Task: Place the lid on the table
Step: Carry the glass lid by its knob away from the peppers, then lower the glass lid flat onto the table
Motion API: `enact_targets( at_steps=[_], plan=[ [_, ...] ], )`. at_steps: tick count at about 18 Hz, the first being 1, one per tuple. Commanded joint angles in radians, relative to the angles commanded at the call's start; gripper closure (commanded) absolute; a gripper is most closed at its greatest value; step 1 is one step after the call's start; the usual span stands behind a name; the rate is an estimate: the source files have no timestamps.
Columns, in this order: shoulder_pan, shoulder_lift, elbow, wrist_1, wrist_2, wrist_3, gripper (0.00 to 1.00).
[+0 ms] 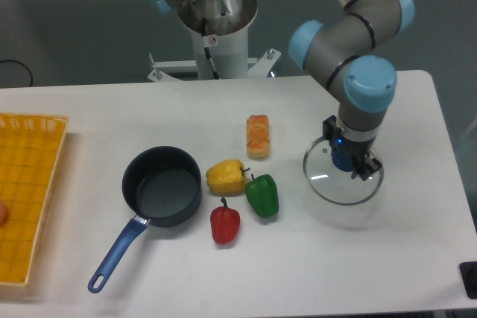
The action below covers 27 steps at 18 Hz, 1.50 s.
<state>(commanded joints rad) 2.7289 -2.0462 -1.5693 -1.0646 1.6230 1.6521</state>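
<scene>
The lid (328,181) is a round clear glass disc with a thin metal rim and a small blue knob. It is at the right side of the white table (417,251). It hangs roughly level a little above the tabletop, with a faint shadow under it. My gripper (345,161) points straight down over the lid's centre and is shut on the blue knob.
An open dark saucepan (162,186) with a blue handle stands left of centre. A yellow pepper (226,176), a green pepper (261,195) and a red pepper (225,223) lie between pan and lid. An orange-topped food piece (258,136) lies behind them. A yellow tray (26,199) is at the left edge.
</scene>
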Motion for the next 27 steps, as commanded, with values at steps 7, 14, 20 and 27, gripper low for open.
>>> enact_targets(
  at_steps=[7,14,20,27],
  plan=[
    [0.006,-0.072,0.031,0.023,0.005,0.014,0.33],
    [0.006,-0.117,0.045,0.054,0.006,0.014,0.33],
    [0.006,-0.132,0.046,0.066,0.006,0.012,0.33],
    [0.006,-0.144,0.048,0.086,0.008,0.014,0.33]
  ],
)
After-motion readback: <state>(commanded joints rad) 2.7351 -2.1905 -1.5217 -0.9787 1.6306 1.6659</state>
